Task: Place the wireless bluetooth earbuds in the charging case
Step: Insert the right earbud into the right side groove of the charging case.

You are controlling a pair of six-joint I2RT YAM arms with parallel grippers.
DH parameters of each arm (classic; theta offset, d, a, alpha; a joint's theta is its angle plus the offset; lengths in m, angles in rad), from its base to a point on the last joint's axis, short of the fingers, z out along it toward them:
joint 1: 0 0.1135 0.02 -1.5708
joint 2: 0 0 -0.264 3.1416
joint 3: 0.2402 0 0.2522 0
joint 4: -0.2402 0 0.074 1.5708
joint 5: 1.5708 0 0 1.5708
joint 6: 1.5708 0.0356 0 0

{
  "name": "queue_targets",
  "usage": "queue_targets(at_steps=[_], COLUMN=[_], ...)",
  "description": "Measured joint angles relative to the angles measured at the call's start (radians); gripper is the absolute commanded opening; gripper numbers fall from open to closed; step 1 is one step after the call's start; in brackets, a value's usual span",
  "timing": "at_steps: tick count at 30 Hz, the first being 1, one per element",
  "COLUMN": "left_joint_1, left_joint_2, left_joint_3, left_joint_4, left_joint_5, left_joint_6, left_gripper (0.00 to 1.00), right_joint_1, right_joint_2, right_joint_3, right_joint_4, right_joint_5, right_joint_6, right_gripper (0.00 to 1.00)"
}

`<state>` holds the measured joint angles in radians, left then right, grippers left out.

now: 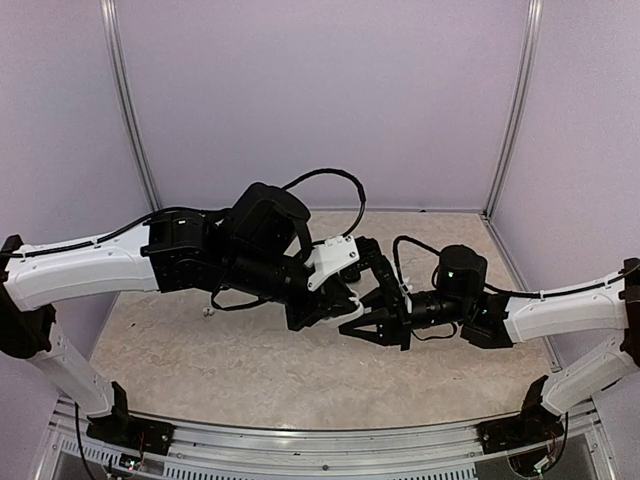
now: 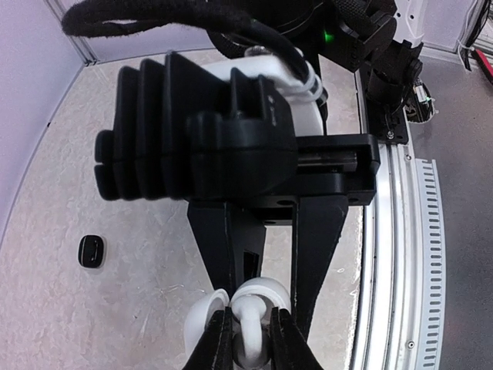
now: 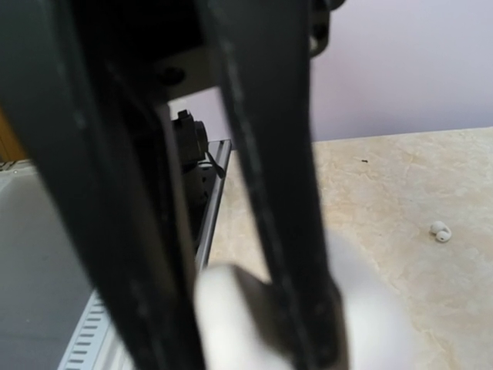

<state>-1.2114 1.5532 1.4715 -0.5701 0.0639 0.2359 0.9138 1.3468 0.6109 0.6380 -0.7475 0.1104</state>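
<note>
White earbud [image 2: 250, 341] pinched in left gripper [image 2: 248, 320], charging case [image 2: 262, 291] clamped in right gripper [image 3: 235, 331], well inside tabletop [image 1: 200, 350] edges

two white earbuds [image 3: 440, 231]; one small black box-like object; one white case [image 2: 258, 299]

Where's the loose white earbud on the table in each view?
Top external: white earbud, a speck left of centre, about two-thirds down.
Left wrist: not in it.
Right wrist: earbud near the right edge, just below mid-height.
Shared landmark: metal rail, along the bottom in top external, down the right side in left wrist, lower left in right wrist.
</note>
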Motion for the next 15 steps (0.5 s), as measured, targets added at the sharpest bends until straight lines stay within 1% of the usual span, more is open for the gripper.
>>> queue_targets(at_steps=[15], left_joint_1=[0.001], left_joint_2=[0.015], left_joint_3=[0.016], left_joint_4=[-0.017], left_joint_5=[0.010], left_joint_6=[0.011], left_gripper=[0.18], right_joint_1=[0.000], right_joint_2=[0.000], right_joint_3=[0.000], right_joint_4=[-0.013], right_joint_5=[0.000], right_joint_6=[-0.004], right_gripper=[0.00])
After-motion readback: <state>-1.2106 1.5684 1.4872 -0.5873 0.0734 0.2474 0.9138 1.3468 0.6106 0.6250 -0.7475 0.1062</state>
